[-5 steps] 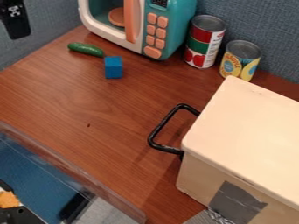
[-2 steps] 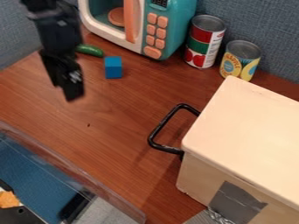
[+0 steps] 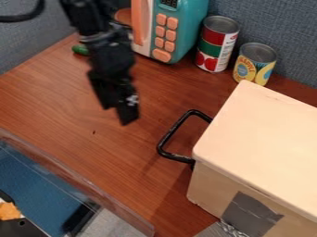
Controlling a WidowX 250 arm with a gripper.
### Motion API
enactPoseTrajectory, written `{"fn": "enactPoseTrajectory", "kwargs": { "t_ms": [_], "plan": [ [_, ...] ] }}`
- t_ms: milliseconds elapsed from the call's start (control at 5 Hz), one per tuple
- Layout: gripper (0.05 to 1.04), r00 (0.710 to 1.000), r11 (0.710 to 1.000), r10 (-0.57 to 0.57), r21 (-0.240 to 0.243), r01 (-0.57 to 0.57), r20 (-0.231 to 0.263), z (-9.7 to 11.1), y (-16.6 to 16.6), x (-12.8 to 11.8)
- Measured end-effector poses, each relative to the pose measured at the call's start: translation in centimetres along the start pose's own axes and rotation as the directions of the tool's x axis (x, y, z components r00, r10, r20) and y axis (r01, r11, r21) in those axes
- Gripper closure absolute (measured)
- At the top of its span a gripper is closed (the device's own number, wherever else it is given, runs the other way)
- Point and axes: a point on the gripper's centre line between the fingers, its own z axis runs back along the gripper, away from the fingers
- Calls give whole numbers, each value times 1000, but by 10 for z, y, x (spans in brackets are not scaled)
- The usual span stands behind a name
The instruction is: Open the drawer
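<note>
The black gripper [image 3: 121,111] hangs from the upper left over the middle-left of the table, to the left of the drawer's handle and apart from it. How its two fingers stand cannot be made out. A cream box-shaped drawer unit [image 3: 263,148] occupies the right side, with grey tape on its lower front side. From its left face a black loop handle [image 3: 170,133] sticks out toward the gripper. Whether the drawer is ajar cannot be told.
A teal toy microwave [image 3: 189,28] stands at the back, with a red-green can [image 3: 217,44] and a yellow-labelled can [image 3: 255,65] to its right. A green cucumber [image 3: 80,49] lies partly behind the arm. A clear-walled bin [image 3: 74,178] is at lower left.
From the upper left corner, the gripper has come right and down over the table, now covering the blue cube and part of the cucumber. The drawer unit and handle have not moved.
</note>
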Motion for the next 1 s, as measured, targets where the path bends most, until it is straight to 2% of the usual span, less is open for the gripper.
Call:
{"fn": "enactPoseTrajectory", "kwargs": {
  "t_ms": [200, 400, 600, 1000],
  "plan": [
    [83, 999, 999, 30, -13, -30, 37, -4, -15, 17],
    [83, 997, 998, 67, -4, -67, 47, -16, -19, 35],
    [83, 992, 994, 110, 7, -110, 55, -26, -17, 43],
    [118, 989, 989, 148, 1, -148, 32, -67, -18, 43]
  ]
}}
